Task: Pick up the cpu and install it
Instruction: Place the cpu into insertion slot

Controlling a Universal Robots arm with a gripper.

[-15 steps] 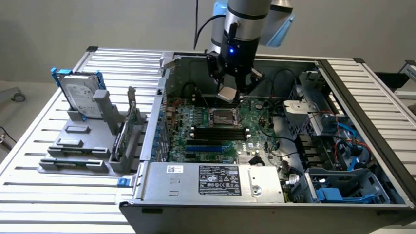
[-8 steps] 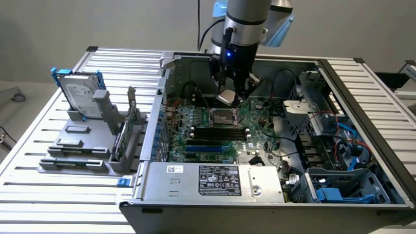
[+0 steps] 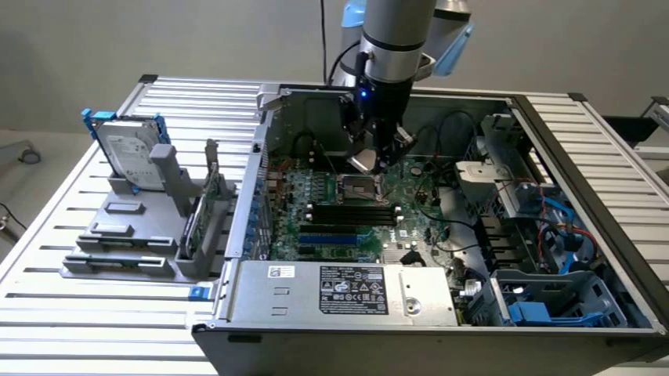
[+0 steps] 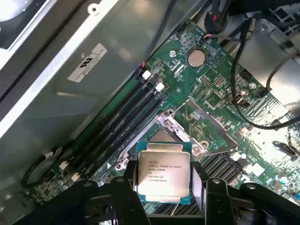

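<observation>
Two fingers [image 4: 126, 188] are gripping the cpu [image 4: 163, 172] by opposite edges, so it's hanging level over the socket [image 4: 164, 134] beneath my jaws.

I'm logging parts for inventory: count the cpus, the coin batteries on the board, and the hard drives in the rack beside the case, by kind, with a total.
cpu: 1
coin battery: 1
hard drive: 1
Total: 3

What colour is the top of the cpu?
The cpu top is dull silver with dark lettering; the wrist view shows it best.
</observation>
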